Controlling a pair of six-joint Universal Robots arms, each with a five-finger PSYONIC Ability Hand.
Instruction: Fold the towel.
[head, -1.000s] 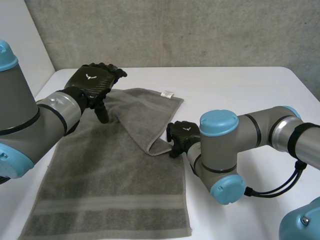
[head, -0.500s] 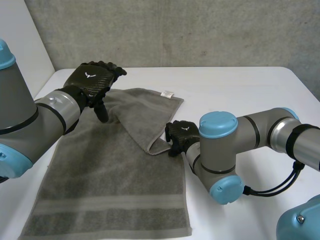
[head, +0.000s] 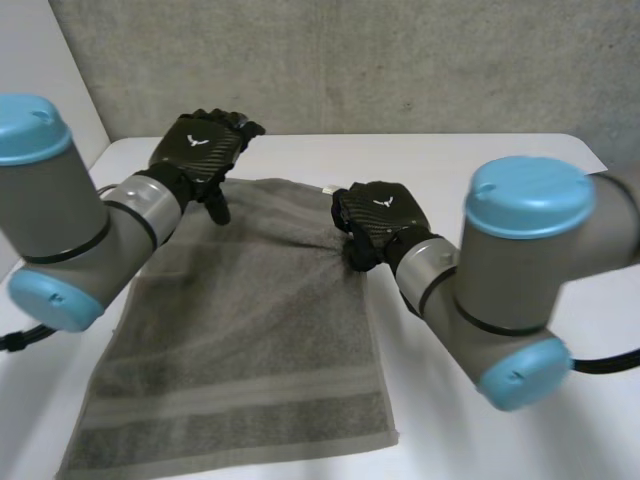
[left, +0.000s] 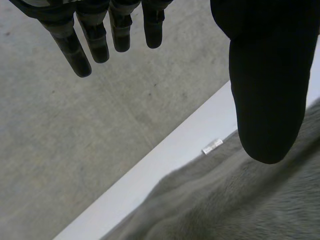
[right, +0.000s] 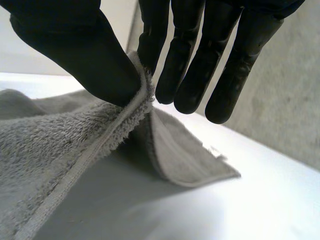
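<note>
Grey towel (head: 240, 330) mostly flat, right edge in pinch of right robot hand (head: 378, 212); left robot hand (head: 200, 148) spread, empty.

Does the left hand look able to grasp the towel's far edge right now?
Probably yes: the left hand, open, hangs over the far edge of the towel, with nothing between them.

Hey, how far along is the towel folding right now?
Done: nothing yet; the grey terry towel looks spread flat on the white table. In hand: the right hand pinches the towel's right edge near its far corner between thumb and fingers, holding it raised off the table, while the left hand hangs open over the far left corner, holding nothing. Left: the whole fold.
</note>
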